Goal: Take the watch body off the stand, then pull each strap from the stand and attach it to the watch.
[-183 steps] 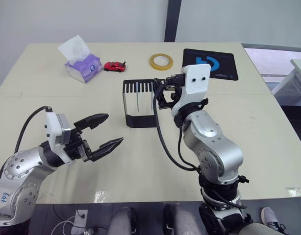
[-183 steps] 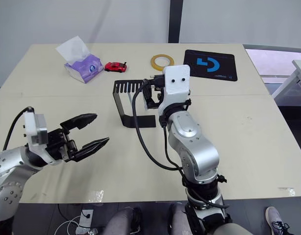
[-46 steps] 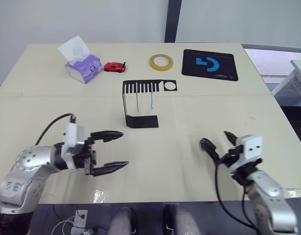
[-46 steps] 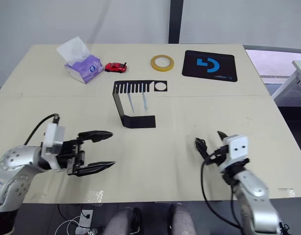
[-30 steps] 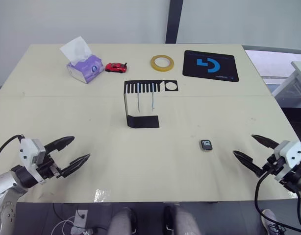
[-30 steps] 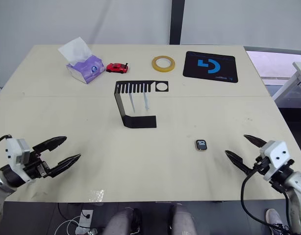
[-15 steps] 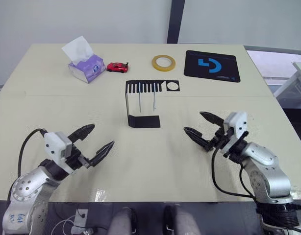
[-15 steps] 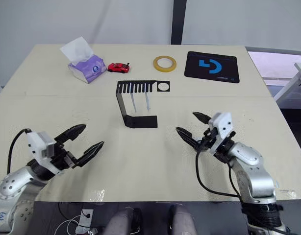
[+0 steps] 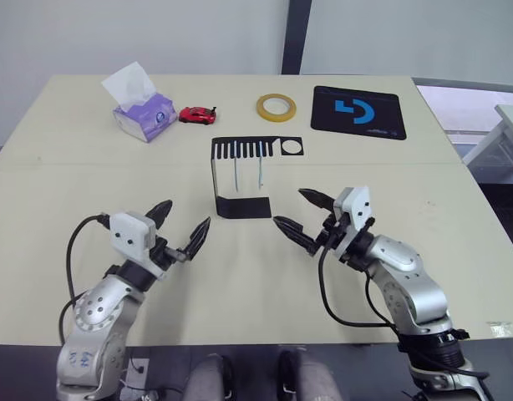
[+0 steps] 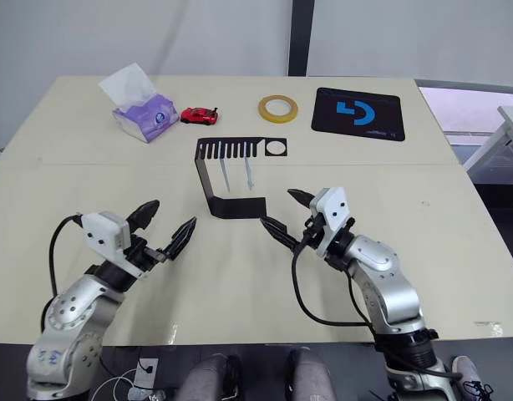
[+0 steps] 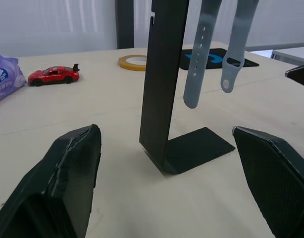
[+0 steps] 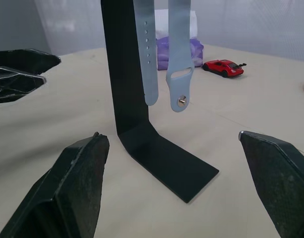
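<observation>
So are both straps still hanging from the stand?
Yes, the two straps hang side by side from the top of the stand, with neither gripper touching them.

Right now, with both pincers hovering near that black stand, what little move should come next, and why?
Probably ease the left pincer, open and empty, toward the two straps hanging from the stand and close on one. The right pincer is open too, on the stand's other side.
</observation>
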Controlling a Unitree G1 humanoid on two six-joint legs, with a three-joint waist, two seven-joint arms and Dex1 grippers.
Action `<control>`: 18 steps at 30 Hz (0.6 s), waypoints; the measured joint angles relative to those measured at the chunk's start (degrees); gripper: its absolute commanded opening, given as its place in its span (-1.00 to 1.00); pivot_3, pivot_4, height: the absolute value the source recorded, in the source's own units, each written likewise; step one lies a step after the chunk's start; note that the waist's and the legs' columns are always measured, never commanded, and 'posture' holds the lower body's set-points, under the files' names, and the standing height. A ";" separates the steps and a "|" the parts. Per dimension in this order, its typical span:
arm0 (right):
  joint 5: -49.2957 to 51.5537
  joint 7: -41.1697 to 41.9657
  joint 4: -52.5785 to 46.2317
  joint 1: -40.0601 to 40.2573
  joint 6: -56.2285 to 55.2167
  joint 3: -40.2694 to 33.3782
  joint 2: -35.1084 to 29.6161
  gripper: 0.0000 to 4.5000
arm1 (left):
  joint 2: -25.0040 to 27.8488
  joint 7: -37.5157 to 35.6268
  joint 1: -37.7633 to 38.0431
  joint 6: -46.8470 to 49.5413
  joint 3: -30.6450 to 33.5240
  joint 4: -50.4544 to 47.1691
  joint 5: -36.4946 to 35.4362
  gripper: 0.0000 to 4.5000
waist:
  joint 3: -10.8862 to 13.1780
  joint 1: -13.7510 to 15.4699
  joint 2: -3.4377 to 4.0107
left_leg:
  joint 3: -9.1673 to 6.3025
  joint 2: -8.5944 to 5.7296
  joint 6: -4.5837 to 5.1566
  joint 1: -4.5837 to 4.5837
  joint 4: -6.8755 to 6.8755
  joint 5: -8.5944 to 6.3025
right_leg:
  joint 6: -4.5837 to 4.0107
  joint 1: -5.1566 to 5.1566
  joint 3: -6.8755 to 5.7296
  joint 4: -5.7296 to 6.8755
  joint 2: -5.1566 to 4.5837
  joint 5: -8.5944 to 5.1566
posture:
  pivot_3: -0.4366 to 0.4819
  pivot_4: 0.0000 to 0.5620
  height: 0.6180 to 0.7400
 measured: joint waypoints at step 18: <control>1.97 8.62 -0.68 0.38 -8.06 0.94 -0.85 0.98 | -7.26 8.46 -14.53 0.00 -6.07 10.62 9.11 1.00 | -0.01 0.56 -0.02 | 0.02 0.14 0.08 -0.15 0.55 -0.18 | 0.00 -0.01 -0.01 0.15 0.04 0.00 | -0.05 -0.47 1.00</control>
